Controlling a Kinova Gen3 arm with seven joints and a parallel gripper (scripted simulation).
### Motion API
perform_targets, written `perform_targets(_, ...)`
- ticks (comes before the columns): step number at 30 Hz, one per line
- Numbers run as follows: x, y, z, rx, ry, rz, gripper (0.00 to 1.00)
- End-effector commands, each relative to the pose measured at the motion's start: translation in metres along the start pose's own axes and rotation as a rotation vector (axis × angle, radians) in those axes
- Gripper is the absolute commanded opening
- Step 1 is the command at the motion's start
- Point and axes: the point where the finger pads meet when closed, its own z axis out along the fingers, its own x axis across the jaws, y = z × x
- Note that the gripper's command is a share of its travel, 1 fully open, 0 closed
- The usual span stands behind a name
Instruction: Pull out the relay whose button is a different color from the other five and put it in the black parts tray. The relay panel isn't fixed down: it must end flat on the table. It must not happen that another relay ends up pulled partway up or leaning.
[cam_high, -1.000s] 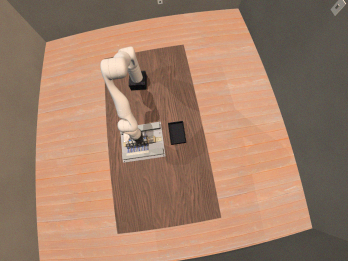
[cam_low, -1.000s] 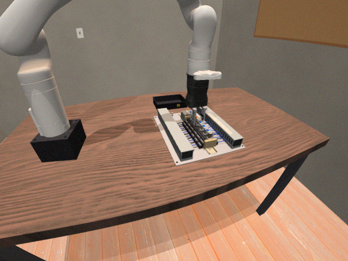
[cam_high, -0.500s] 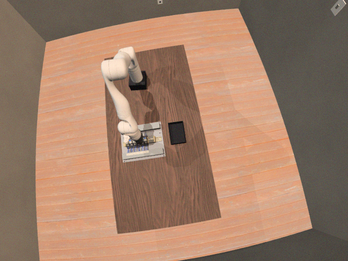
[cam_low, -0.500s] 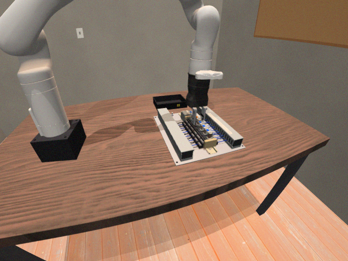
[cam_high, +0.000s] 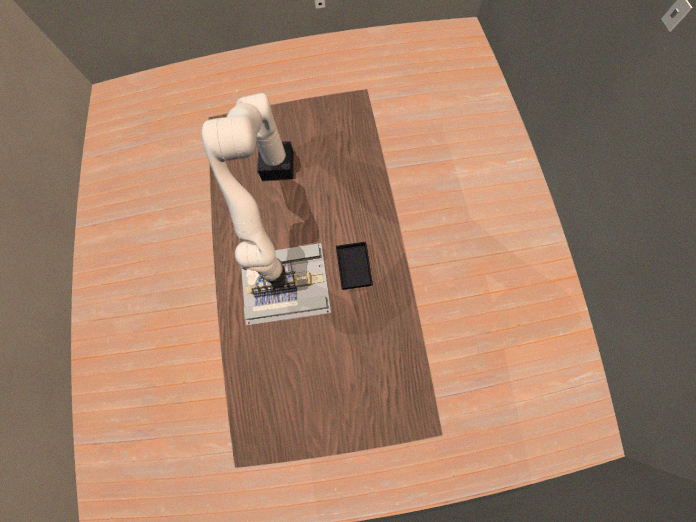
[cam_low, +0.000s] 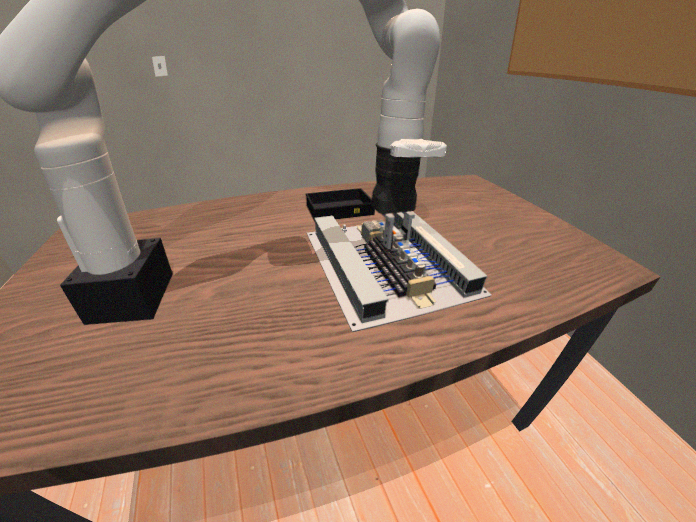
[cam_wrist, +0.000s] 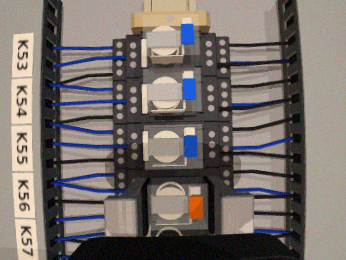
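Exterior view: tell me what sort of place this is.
Probably a bare test room for electrical bench work: plain grey walls, a wooden table carrying a wired relay panel, a black parts tray, and the arm's bolted base.

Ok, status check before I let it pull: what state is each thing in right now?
gripper: shut on the orange-button relay
orange-button relay: gripped on both sides, beside label K56
blue-button relays: three in view, seated in the row
relay panel: looks flat on the table
black parts tray: no relay visible in it, beyond the panel
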Motion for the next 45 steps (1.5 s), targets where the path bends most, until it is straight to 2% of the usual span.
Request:
perform_targets(1,-0.001,0.000,-0.002,0.000,-0.002,0.000,0.00)
perform_targets(17,-0.001,0.000,-0.018,0.000,-0.002,0.000,0.00)
perform_targets(45,-0.002,0.000,-0.063,0.000,-0.002,0.000,0.00)
